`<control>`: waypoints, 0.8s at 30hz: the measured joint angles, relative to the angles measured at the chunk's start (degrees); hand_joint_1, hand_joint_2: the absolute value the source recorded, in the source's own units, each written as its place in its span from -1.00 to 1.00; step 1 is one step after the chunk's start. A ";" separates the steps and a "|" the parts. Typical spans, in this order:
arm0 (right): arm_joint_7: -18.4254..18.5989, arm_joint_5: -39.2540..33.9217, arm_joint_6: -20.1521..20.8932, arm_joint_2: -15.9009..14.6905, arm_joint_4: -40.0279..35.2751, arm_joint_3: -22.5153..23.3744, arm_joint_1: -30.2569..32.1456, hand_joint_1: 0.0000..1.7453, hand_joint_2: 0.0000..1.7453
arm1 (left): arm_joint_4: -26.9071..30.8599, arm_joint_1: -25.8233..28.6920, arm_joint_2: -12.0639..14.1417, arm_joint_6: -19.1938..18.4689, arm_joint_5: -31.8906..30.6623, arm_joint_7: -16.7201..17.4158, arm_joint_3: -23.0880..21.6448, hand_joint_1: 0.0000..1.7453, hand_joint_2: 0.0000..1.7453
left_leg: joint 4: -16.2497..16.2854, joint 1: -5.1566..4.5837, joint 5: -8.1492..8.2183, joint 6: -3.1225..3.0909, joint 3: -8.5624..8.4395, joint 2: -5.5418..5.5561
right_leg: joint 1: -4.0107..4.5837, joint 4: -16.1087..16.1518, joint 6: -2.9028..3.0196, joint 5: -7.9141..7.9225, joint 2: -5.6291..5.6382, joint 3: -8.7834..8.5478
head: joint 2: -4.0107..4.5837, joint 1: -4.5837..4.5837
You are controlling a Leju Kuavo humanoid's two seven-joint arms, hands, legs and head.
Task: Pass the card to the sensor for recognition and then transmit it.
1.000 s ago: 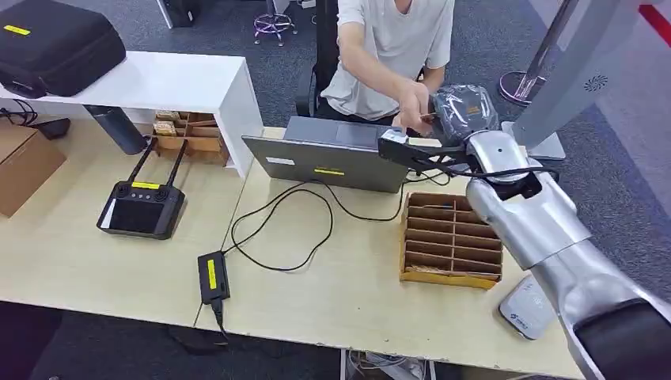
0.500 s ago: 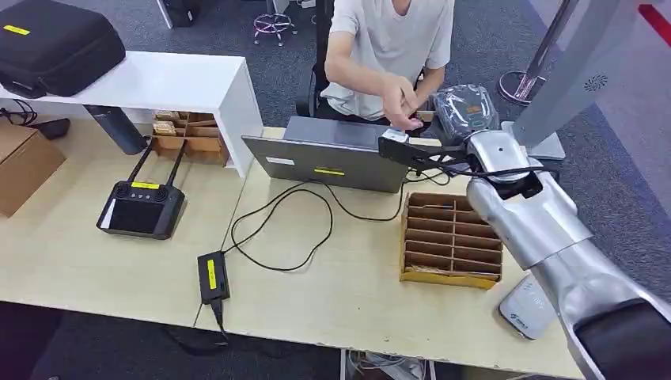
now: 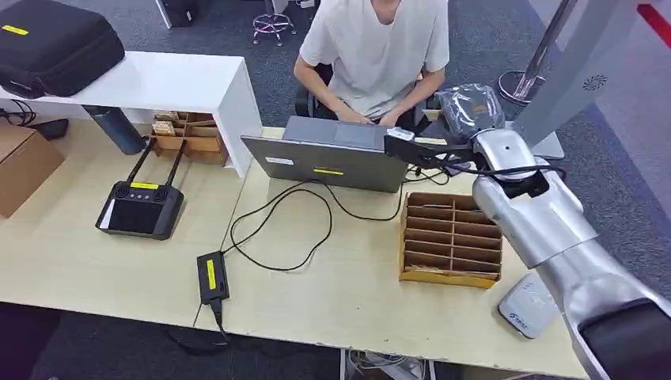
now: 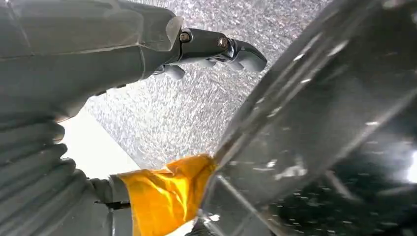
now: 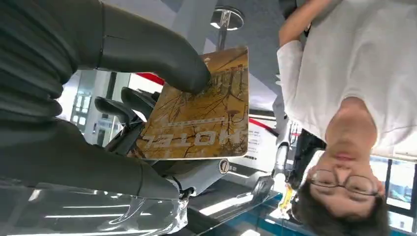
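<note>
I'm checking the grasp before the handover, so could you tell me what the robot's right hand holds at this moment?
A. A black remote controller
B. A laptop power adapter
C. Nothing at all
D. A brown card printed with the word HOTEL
D: in the right wrist view the right hand pinches the brown card marked HOTEL between thumb and fingers.

Card [image 5: 199,110] printed "HOTEL", seen upside down, other labels and stickers too small to read
</note>
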State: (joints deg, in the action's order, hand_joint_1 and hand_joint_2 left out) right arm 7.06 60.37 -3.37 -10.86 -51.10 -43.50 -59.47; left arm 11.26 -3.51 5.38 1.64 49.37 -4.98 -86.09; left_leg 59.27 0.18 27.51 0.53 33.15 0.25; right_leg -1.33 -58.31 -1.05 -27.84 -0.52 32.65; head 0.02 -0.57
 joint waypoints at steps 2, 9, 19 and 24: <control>0.00 0.31 -0.07 -1.27 0.02 0.11 -0.53 1.00 1.00 | 0.00 0.46 0.02 -1.09 0.20 -0.39 0.46 -1.00 -1.00 | 0.01 0.00 0.00 0.00 0.01 0.03 | -0.02 0.01 -0.01 0.00 -0.04 -0.01 | 0.00 0.00; -0.15 0.48 -0.46 -7.33 0.46 1.05 -2.28 1.00 1.00 | 0.00 1.36 -0.09 -2.23 0.50 -0.44 0.70 -1.00 -1.00 | 0.12 -0.01 0.01 -0.01 0.06 0.01 | -0.01 0.04 -0.07 0.06 -0.01 -0.01 | 0.00 0.00; -0.42 1.55 0.06 -18.07 -1.72 2.71 -2.23 1.00 1.00 | -0.02 3.21 -0.07 -2.49 2.47 0.22 2.99 -1.00 -1.00 | 0.13 -0.03 0.02 -0.02 0.06 0.01 | -0.01 0.05 -0.07 0.06 0.00 0.02 | 0.00 0.00; 0.92 1.97 8.82 -23.45 -6.29 2.34 -2.12 1.00 1.00 | -0.02 4.17 -0.15 -2.14 3.65 0.46 4.00 -1.00 -1.00 | 0.11 -0.03 0.02 -0.02 0.08 -0.01 | 0.00 0.04 -0.07 0.06 0.03 0.04 | 0.00 0.02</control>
State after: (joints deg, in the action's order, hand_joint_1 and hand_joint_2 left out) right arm 7.98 62.34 5.45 -34.31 -57.39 -41.16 -61.59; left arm 11.23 0.66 5.22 -0.50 53.03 -4.52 -82.10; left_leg 59.39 0.16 27.53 0.51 33.23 0.24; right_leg -1.33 -58.27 -1.13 -27.77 -0.49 32.69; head 0.02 -0.55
